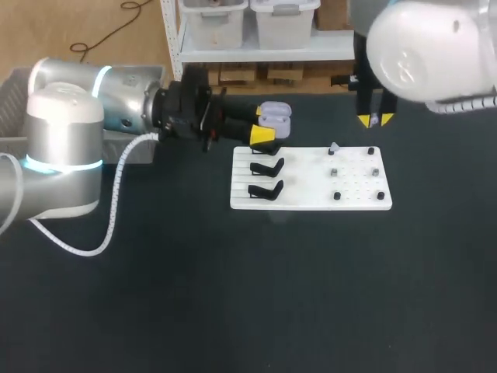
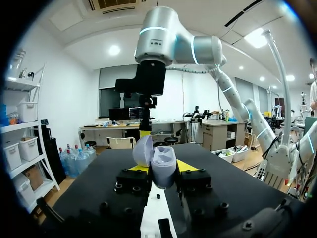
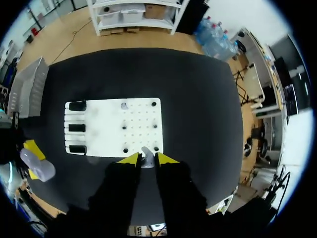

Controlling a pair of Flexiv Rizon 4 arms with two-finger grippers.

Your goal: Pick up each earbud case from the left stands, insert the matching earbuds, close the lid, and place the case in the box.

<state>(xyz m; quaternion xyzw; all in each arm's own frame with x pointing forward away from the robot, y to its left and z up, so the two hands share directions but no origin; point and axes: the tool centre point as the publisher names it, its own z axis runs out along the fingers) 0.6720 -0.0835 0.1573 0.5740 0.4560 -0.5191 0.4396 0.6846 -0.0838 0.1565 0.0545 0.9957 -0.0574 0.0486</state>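
Here, the open earbud case [image 1: 274, 116] is gripped by the level left end effector [image 2: 159, 167] at the board's [image 1: 311, 196] eleven o'clock; an earbud [image 3: 147, 158] is pinched by the downward-pointing right end effector [image 1: 375, 120] at one o'clock.

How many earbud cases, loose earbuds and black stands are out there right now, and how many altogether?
earbud case: 1
earbuds: 2
black stands: 3
total: 6
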